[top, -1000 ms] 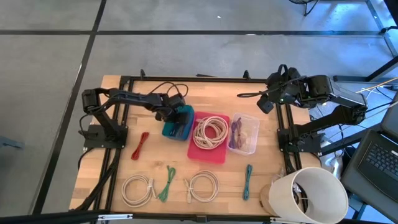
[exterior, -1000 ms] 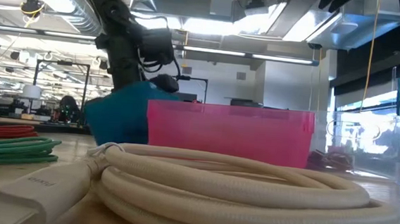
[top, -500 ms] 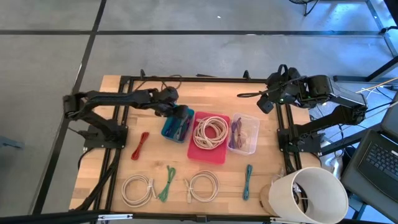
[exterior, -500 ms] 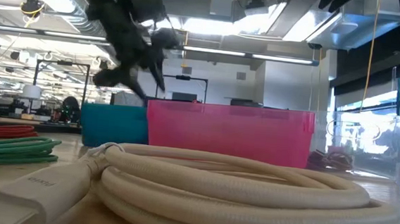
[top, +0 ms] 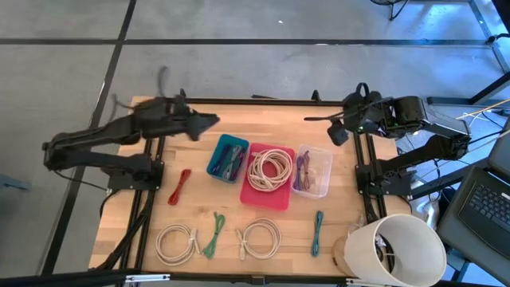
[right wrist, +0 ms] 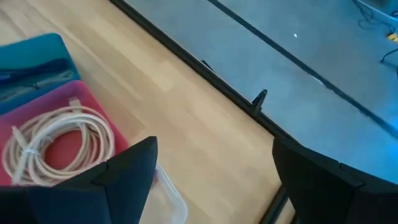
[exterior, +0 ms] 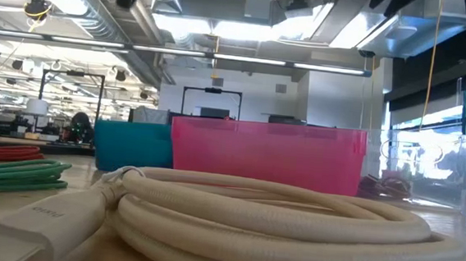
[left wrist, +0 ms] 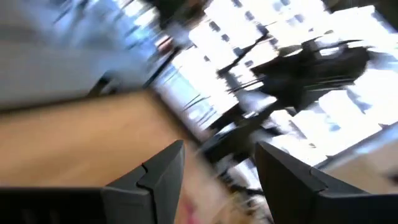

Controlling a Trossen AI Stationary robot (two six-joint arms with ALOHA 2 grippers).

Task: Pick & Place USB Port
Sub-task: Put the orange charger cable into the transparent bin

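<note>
Several USB cables lie on the wooden table: a red one (top: 180,186), two white coils (top: 177,242) (top: 259,239), a green one (top: 213,233) and a teal one (top: 317,232). A teal bin (top: 229,158) holds dark and coloured cables. Beside it a pink bin (top: 280,196) holds a white coil (top: 271,167), and a clear bin (top: 312,171) holds purple cables. My left gripper (top: 213,119) (left wrist: 217,149) hangs open and empty, pointing level, above the far left of the table. My right gripper (top: 338,131) (right wrist: 214,146) waits open and empty above the far right.
A black frame (top: 239,101) runs round the table. A big white tub (top: 398,247) stands at the near right corner, with a laptop (top: 486,199) beyond the right edge. In the low view a white coil (exterior: 251,222) fills the foreground in front of the bins.
My left gripper has risen out of the teal bin and drawn back toward the table's far left, tipping from pointing down to level. Its fingers have stayed apart. The teal bin, tipped up a second ago, sits flat again with cables in it.
</note>
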